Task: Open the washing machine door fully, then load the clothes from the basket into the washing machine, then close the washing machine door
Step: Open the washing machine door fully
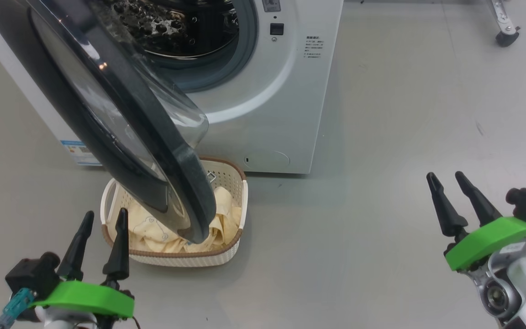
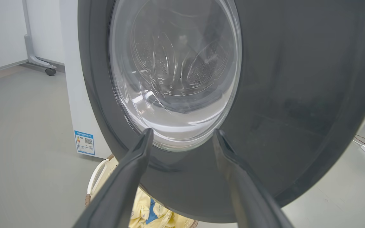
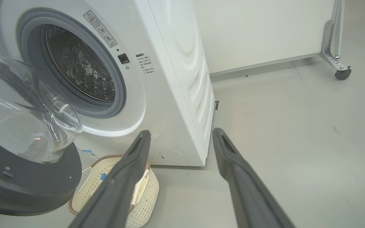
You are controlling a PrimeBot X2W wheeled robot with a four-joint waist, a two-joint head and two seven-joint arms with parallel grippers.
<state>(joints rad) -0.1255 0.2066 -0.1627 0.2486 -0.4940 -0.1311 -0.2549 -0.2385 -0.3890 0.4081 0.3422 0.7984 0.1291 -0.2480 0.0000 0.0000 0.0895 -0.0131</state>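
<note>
Washing machine (image 1: pixel 263 91): white front-loader on grey floor (image 1: pixel 381 183), steel drum (image 1: pixel 176 23) exposed. Washing machine door (image 1: pixel 153 137): black-rimmed, clear glass bowl, swung out and overhanging the basket. Basket (image 1: pixel 185 258): cream, perforated, on the floor just before the machine, beneath the door's lower edge. Clothes (image 1: pixel 153 233): pale yellow, heaped inside the basket. Left gripper (image 1: pixel 107 212): near the basket, jaws apart, holding nothing. Right gripper (image 1: pixel 444 174): well apart to the right over bare floor, jaws apart, holding nothing.

Washing machine door (image 1: pixel 162 137) stands open; basket (image 1: pixel 185 258) beneath holds yellow clothes (image 1: pixel 153 230).
</note>
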